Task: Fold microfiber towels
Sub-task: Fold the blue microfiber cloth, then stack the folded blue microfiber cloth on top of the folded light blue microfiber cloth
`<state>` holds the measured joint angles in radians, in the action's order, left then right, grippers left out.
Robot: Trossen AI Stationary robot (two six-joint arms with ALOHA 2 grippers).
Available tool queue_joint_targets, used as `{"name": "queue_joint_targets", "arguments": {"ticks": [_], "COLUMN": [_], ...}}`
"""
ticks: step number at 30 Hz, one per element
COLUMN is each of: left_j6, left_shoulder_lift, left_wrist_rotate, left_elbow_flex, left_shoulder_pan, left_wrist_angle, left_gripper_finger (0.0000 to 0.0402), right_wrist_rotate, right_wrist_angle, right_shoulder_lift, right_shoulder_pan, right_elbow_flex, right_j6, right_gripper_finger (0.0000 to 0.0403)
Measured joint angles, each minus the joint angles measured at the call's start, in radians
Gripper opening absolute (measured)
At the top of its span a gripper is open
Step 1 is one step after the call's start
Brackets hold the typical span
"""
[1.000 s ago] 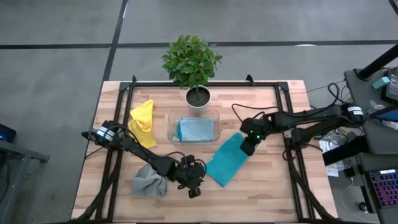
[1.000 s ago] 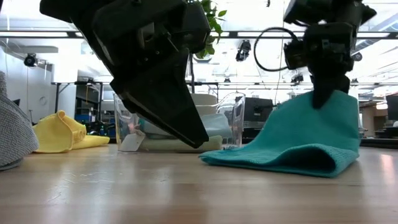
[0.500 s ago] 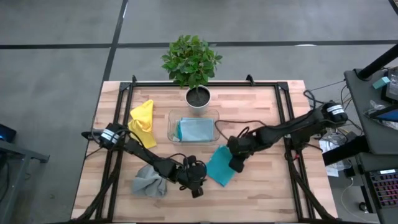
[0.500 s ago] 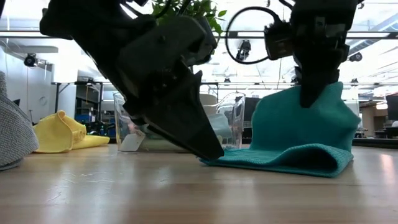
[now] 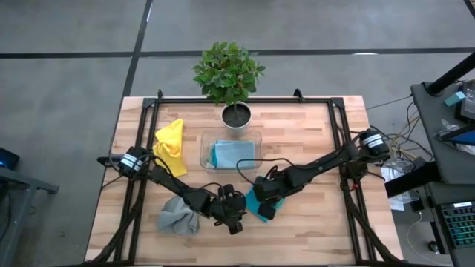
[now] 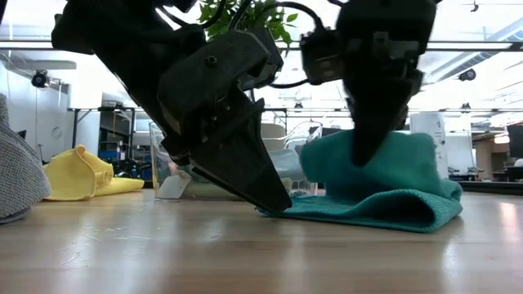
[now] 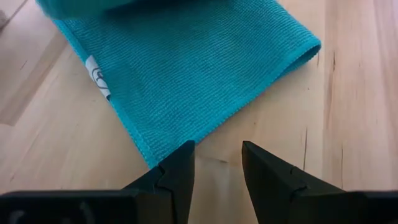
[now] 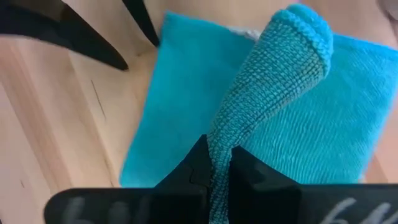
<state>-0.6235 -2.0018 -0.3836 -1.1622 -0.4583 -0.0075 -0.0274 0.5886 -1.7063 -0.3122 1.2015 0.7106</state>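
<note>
Your right gripper (image 8: 214, 171) is clamped on a raised fold of the teal towel (image 5: 261, 205), near the front middle of the table (image 5: 312, 230); the wrist view shows the cloth pinched between both fingers and the rest lying flat on the wood below. Your left gripper (image 7: 217, 163) sits just beside the towel's near edge w/ fingers parted and nothing between them (tips low over the wood at the hem; contact can't be told). In the low view the teal towel (image 6: 384, 192) humps up under the right gripper.

Other cloths: the grey towel (image 5: 178, 214) is bunched at the front left, next to the left arm. The yellow towel (image 5: 171, 145) lies crumpled at the left, further back. The light blue towel (image 5: 231, 154) lies folded in the clear tray (image 5: 205, 137), in front of the potted plant (image 5: 229, 74).
</note>
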Motion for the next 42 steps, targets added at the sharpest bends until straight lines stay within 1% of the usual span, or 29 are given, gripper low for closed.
{"name": "queue_joint_targets", "arguments": {"ticks": [7,11,18,24,29,33,39,42], "left_j6": [-0.001,-0.001,-0.001,-0.001,-0.001,0.000,0.000,0.000], "left_shoulder_lift": [0.000,0.000,0.000,0.000,0.000,0.000,0.000,0.000], "left_wrist_rotate": [0.000,0.000,-0.004,-0.008,-0.008,-0.008,-0.008,-0.008], "left_elbow_flex": [0.001,0.002,0.002,0.002,0.002,0.002,0.003,0.003], "left_shoulder_pan": [0.000,0.000,0.000,0.000,0.000,0.000,0.000,0.000], "left_wrist_angle": [0.001,0.002,0.001,0.002,0.003,0.002,0.002,0.002], "left_gripper_finger": [0.0118,0.0118,0.0118,0.0118,0.0118,0.0118,0.0118,0.0118], "right_wrist_rotate": [-0.007,-0.031,-0.032,-0.032,-0.032,-0.033,-0.125,-0.135], "right_wrist_angle": [0.002,-0.002,-0.012,-0.023,-0.025,-0.031,-0.117,-0.131], "right_shoulder_lift": [-0.055,-0.056,-0.056,-0.056,-0.056,-0.056,-0.044,-0.035], "right_shoulder_pan": [-0.002,-0.006,-0.006,-0.006,-0.008,-0.012,-0.013,-0.013], "right_elbow_flex": [0.035,0.036,0.036,0.036,0.035,0.035,0.035,0.035], "right_j6": [-0.024,-0.028,-0.030,-0.063,-0.041,-0.039,-0.041,-0.061], "right_gripper_finger": [0.0013,0.0013,0.0017,0.0066,0.0099,0.0137,0.0191,0.0208]}}
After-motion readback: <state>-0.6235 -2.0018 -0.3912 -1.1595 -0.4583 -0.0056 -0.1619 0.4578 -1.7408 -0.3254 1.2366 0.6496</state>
